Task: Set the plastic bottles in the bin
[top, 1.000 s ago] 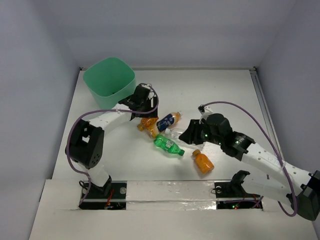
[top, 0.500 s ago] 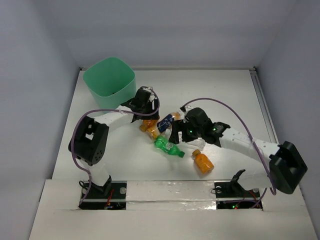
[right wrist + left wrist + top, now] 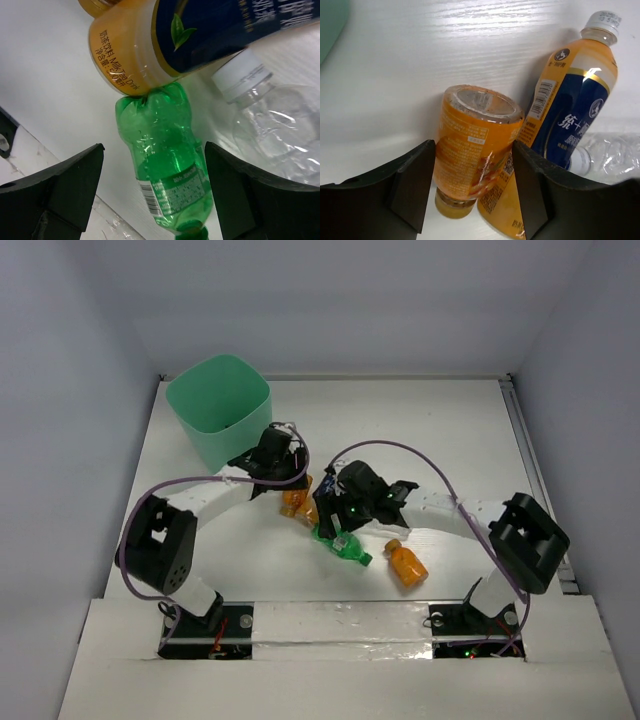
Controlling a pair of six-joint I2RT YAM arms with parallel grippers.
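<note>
Two pickups are being set up at once. The left gripper (image 3: 473, 152) is bracketing an orange bottle (image 3: 470, 125) lying on the worktop (image 3: 420, 60), seemingly touching both sides; clamped or not, I cannot tell. The right gripper (image 3: 154, 150) is hanging spread over the green bottle (image 3: 167, 175). Next, I judge: closing, lifting, carrying to the bin (image 3: 215, 440).

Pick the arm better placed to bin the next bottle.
Left, likely. The left gripper closely flanks an orange bottle and sits near the bin. The right gripper is open around the green bottle, farther from the bin.
</note>
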